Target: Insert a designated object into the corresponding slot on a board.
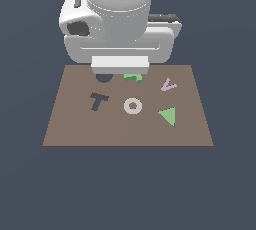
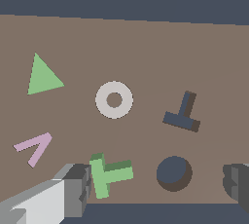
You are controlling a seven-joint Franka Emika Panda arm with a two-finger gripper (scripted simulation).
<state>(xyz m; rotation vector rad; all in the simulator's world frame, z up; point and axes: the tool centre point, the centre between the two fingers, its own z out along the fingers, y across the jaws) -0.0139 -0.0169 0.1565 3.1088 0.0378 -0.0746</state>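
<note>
Looking down through the wrist view, I see the green T piece [image 2: 109,174] lying flat on the board [image 2: 146,47] between my fingers [image 2: 155,189], which stand wide apart and hold nothing; one fingertip [image 2: 78,186] is just beside the piece, the other well off past the round cutout [image 2: 173,173]. In the exterior view the piece [image 1: 133,77] peeks out under the hand near the board's far edge, at about two o'clock from the tilted T slot [image 1: 98,101]. I judge it a light, rigid, thin tile with smooth faces, so it could slip or twist if pinched off-centre. My choice is to grip across the stem's parallel sides, close to where it meets the crossbar, so it hangs level. The white ring [image 2: 114,100], pink V [image 2: 34,147] and green triangle [image 2: 43,76] lie clear.
</note>
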